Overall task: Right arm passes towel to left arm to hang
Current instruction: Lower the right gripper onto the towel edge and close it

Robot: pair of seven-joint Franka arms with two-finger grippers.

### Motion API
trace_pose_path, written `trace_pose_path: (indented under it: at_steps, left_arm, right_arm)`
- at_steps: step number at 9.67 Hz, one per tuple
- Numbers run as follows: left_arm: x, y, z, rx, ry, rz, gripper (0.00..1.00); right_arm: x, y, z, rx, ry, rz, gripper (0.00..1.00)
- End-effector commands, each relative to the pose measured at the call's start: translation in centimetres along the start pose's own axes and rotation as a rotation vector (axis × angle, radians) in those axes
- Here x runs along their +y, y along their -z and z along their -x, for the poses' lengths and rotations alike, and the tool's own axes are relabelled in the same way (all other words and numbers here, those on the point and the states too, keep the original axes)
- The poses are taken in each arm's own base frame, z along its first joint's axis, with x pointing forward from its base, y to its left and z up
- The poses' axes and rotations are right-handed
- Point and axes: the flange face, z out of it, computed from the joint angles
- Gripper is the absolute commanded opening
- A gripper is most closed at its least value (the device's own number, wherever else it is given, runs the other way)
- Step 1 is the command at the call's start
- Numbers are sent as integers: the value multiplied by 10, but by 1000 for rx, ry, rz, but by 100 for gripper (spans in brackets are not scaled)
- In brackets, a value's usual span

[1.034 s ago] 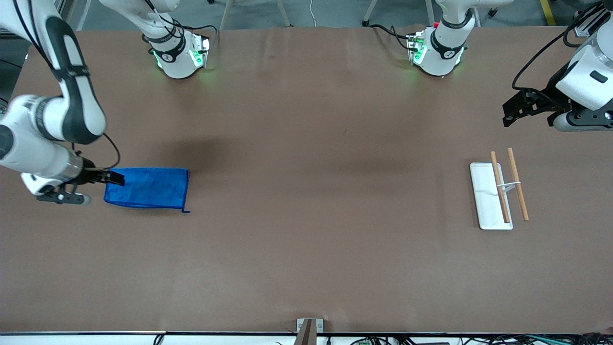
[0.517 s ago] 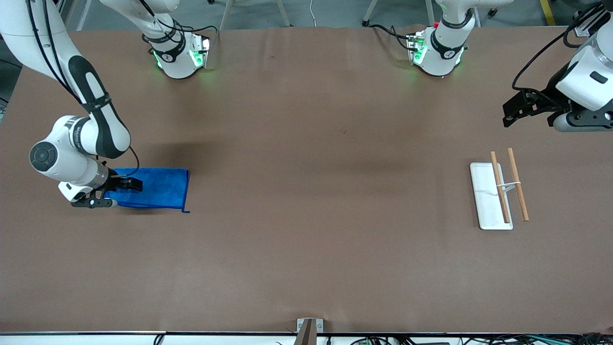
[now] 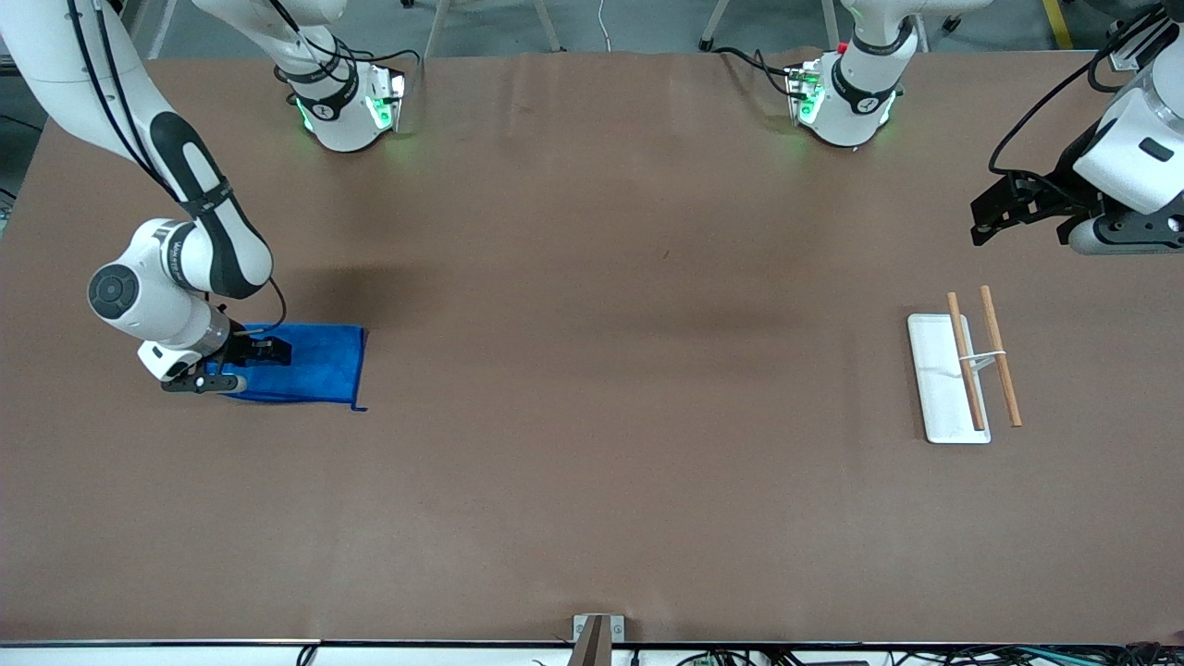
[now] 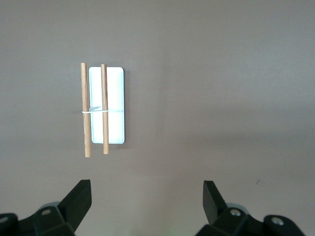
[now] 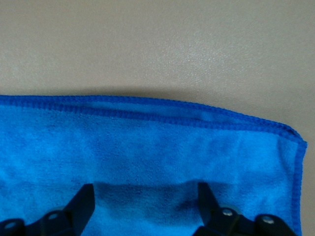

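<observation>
The blue towel (image 3: 314, 363) lies flat on the table near the right arm's end; a small loop sticks out at its corner nearest the front camera. My right gripper (image 3: 274, 352) is open and low over the towel. In the right wrist view the towel (image 5: 147, 157) fills the frame under the spread fingers (image 5: 81, 204), with its stitched edge showing. My left gripper (image 3: 982, 222) is open and empty, held up over the table at the left arm's end, waiting. In the left wrist view its gripper (image 4: 146, 196) hangs over bare table.
A white rack base (image 3: 936, 388) with two wooden rods (image 3: 999, 367) lies flat near the left arm's end, nearer to the front camera than the left gripper. It also shows in the left wrist view (image 4: 115, 105). A small bracket (image 3: 597, 629) sits at the table's front edge.
My right arm has swung toward the table's middle, carrying the open gripper from the towel's outer edge to over the cloth. The towel and left arm have not moved.
</observation>
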Motion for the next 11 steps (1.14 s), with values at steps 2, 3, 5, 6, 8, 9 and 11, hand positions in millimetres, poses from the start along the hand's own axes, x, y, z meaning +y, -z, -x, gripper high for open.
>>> trace_pose_path:
  at_steps: [2, 3, 5, 6, 8, 9, 11]
  left_arm:
    - [0, -19, -4, -38, 6, -2, 100]
    - [0, -19, -4, -38, 6, -2, 100]
    - [0, -19, -4, -38, 6, -2, 100]
    - [0, -19, -4, -38, 6, -2, 100]
    - [0, -19, -4, -36, 6, -4, 100]
    - [0, -19, -4, -36, 6, -4, 100]
    - [0, -20, -5, -36, 6, -4, 100]
  right_arm:
    - [4, -4, 3, 5, 52, -11, 14]
    - [4, -4, 3, 5, 52, -11, 4]
    - [0, 2, 0, -16, 38, -21, 1]
    - [-2, 22, -10, -74, 34, -43, 1]
    - [-8, 92, -44, -213, -11, -82, 1]
    - [-20, 125, -56, -233, 19, -88, 1]
    - [-84, 170, -79, -216, 40, -78, 1]
